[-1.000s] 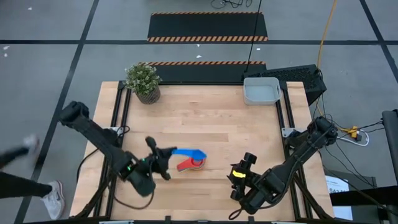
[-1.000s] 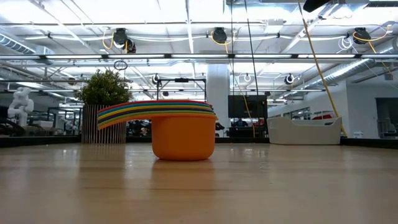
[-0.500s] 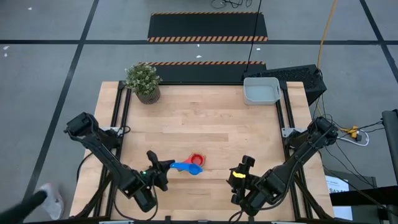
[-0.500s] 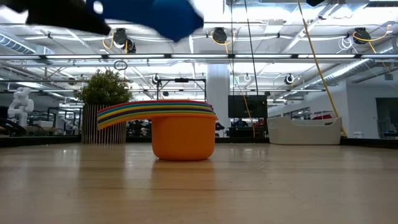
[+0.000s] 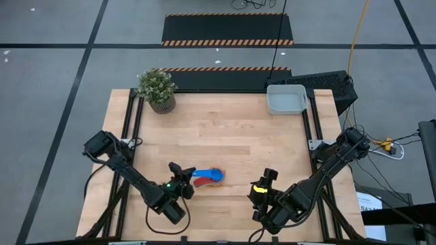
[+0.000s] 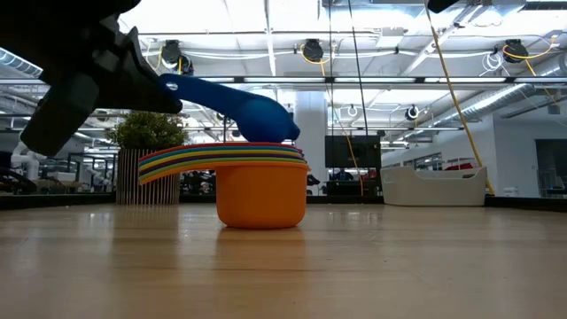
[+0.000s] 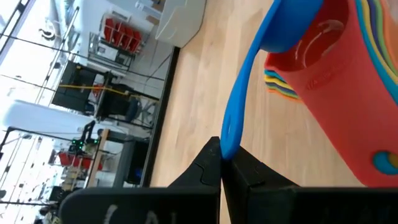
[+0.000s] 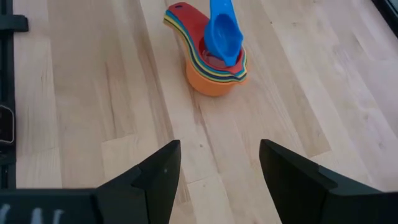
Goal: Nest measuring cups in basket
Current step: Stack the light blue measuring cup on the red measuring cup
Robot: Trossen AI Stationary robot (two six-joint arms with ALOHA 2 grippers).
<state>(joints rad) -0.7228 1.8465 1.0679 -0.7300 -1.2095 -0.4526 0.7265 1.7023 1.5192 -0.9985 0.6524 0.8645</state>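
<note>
An industrial lab: exposed ceiling pipes, hazard-striped floor mats, equipment racks.

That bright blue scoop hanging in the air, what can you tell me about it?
The blue measuring cup looks like smooth, glossy plastic: a small round bowl with a long flat handle. The left pincer is shut on the end of the handle, holding the cup tilted, bowl lower than handle. The bowl hangs just above the stack of nested cups, whose red cup is on top and orange cup at the bottom; whether it touches the stack I cannot tell. The stack stands on the wooden table, well away from the grey basket.
</note>
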